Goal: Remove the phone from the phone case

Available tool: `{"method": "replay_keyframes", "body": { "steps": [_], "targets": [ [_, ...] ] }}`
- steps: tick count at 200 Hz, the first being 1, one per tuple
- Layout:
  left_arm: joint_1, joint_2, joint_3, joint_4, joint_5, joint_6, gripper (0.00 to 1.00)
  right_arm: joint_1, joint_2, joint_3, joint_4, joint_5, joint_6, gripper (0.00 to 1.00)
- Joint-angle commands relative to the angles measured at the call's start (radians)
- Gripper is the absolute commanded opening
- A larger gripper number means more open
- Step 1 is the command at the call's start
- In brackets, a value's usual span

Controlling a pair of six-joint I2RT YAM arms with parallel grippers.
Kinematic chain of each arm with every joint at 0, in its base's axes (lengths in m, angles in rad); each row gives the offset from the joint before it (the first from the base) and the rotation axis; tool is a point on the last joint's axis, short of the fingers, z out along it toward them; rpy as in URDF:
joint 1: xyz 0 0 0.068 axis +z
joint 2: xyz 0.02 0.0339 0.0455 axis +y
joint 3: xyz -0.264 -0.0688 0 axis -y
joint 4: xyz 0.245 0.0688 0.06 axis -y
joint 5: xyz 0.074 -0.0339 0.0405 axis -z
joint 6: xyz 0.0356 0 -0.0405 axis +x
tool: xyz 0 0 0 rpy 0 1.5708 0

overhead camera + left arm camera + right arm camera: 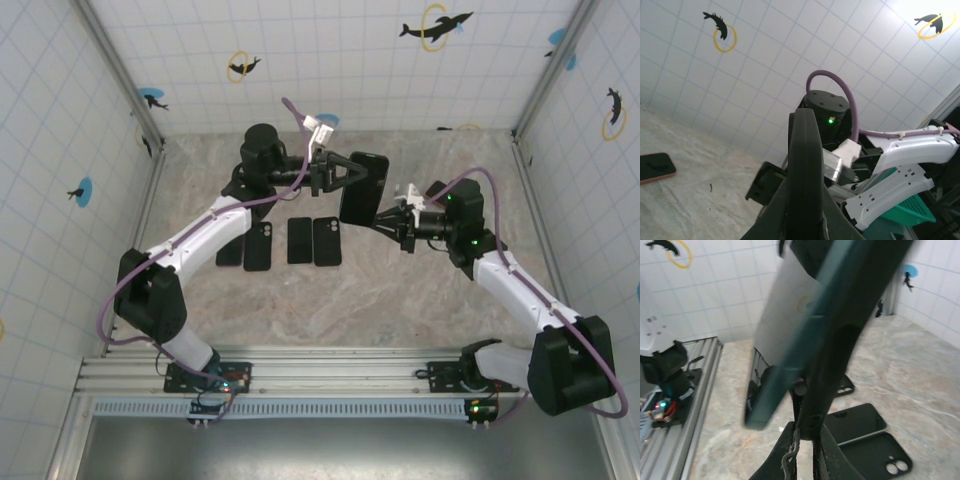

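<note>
top external shows the phone case (365, 188) with the phone inside it held up off the counter (400, 300) between the two arms, roughly upright, above and behind a row of spare phones and cases (299, 240) lying flat. holding it in the air makes sense: both faces and all edges stay free, so one claw can anchor while the other peels. the left claw (346, 177) is clamped on the upper left edge, its arm stretched far forward and its wrist turned inward; the right claw (383, 213) is closed on the lower right portion, its forearm angled in from the right with the elbow low. left wrist looks along the thin dark edge of the phone case (802, 160), rising straight from between the left claw (805, 222) fingers — a firm pinch across the faces. a pink-rimmed phone (655, 167) lies on the counter far to the left. right wrist shows the right claw (805, 452) squeezed on a dark slab (840, 340), while a teal-rimmed layer with a pale face (790, 340) leans away from it; it is blurred, and i cannot tell which layer is phone and which is case. judging by that gap, the separation may be starting — the phone is not yet clearly free.
</note>
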Motion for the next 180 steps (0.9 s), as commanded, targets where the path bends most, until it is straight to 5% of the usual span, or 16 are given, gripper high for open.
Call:
{"method": "replay_keyframes", "body": {
  "steps": [1,47,88,144,180],
  "targets": [
    [-0.034,-0.033,-0.007,0.004,0.096,-0.074,0.00,-0.011,-0.015,0.061,0.014,0.130,-0.041,0.00],
    [-0.032,-0.011,0.006,-0.012,0.061,-0.061,0.00,-0.013,-0.050,0.016,0.180,0.043,0.095,0.02],
    [-0.031,0.010,0.021,0.018,-0.008,-0.095,0.00,-0.009,-0.070,-0.046,0.398,-0.021,0.262,0.15],
    [-0.033,0.022,-0.008,0.162,-0.064,-0.217,0.00,0.009,-0.035,-0.062,0.461,-0.012,0.343,0.24],
    [-0.032,0.015,-0.049,0.235,-0.221,-0.322,0.00,0.015,-0.023,-0.101,0.587,0.024,0.496,0.29]
  ]
}}
